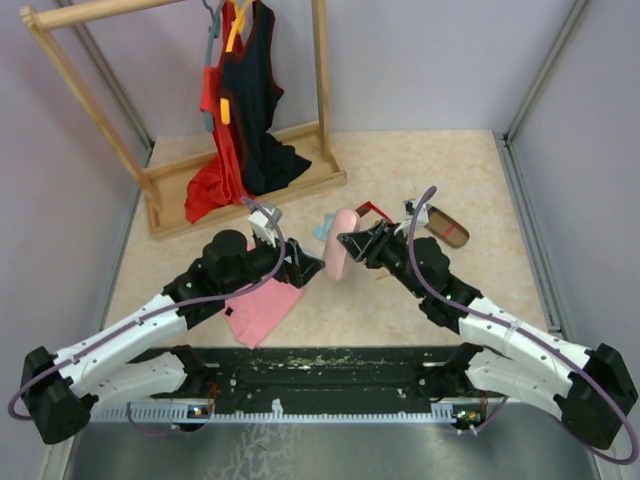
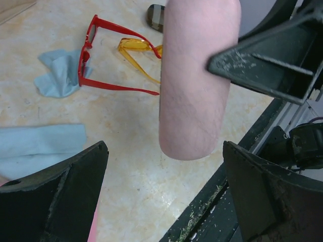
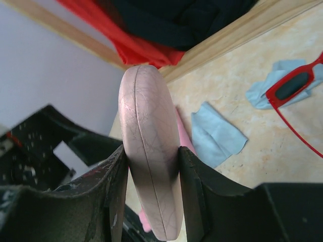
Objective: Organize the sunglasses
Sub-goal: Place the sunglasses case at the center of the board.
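Above the worktop [image 1: 430,170] the right claw [image 3: 151,171] is clamped on a pink case [image 3: 149,116]. The left claw [image 2: 164,151] stands wide apart at its free end. Beyond lie the red sunglasses [image 2: 85,55] and the orange-yellow pair [image 2: 133,46], arms unfolded, beside a blue cloth [image 2: 58,75]. Both look light, thin-armed and breakable, so grip the front frame.

Overhead from behind; wrist views close, sharing pink case [image 2: 197,75], red sunglasses [image 2: 84,56]
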Controlling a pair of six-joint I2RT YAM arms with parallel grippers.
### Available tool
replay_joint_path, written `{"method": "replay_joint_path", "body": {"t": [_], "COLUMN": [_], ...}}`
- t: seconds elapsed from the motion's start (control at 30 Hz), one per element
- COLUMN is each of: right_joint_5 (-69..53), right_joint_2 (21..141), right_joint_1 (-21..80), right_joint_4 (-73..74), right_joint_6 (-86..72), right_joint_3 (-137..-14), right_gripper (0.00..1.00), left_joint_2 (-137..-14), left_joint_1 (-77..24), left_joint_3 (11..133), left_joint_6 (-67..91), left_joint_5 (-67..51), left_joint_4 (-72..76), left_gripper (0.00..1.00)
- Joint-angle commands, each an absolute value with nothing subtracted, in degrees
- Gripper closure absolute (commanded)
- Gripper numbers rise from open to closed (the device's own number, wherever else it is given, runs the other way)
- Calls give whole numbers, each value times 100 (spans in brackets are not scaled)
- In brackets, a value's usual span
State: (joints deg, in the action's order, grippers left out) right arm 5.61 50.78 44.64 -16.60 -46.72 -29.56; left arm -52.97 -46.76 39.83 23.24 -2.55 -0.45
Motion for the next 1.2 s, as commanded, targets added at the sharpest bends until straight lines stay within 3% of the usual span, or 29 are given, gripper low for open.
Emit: {"method": "replay_joint_path", "body": {"t": [0.0, 0.3, 0.57, 0.73, 0.87, 1.07, 1.1, 1.13, 1.17], "right_joint_5": [1539, 831, 484, 496, 513, 455, 402, 362, 349], "right_joint_2": [5274, 5517, 5507, 5422, 5333, 5089, 5067, 5040, 4995], "right_joint_1": [4552, 4651, 4783, 4807, 4799, 4806, 4801, 4799, 4799], "right_joint_4": [-1134, -1336, -1699, -1666, -1590, -1985, -2039, -2056, -2067], "right_joint_6": [-5447, -5256, -5118, -5128, -5052, -4849, -4772, -4670, -4574], "right_joint_3": [-3733, -3982, -3992, -3985, -3969, -3781, -3798, -3842, -3882], "right_gripper": [100, 100, 100, 100, 100, 59, 31, 17, 12], "left_joint_2": [-5597, -5908, -6187, -6316, -6303, -6077, -6035, -6009, -5989], "left_joint_1": [-4974, -5040, -5030, -5031, -5029, -5034, -5028, -5033, -5028], "left_joint_3": [4086, 4186, 4351, 4438, 4526, 4592, 4620, 4648, 4680], "left_joint_6": [2046, 1748, 1698, 1717, 1625, 1609, 1624, 1640, 1645], "left_joint_5": [-334, -689, -624, -519, -475, -370, -369, -376, -393], "left_joint_4": [627, 1089, 1160, 1161, 1107, 995, 987, 973, 947], "left_gripper": [0, 0, 9, 20, 44, 72, 77, 82, 86]}}
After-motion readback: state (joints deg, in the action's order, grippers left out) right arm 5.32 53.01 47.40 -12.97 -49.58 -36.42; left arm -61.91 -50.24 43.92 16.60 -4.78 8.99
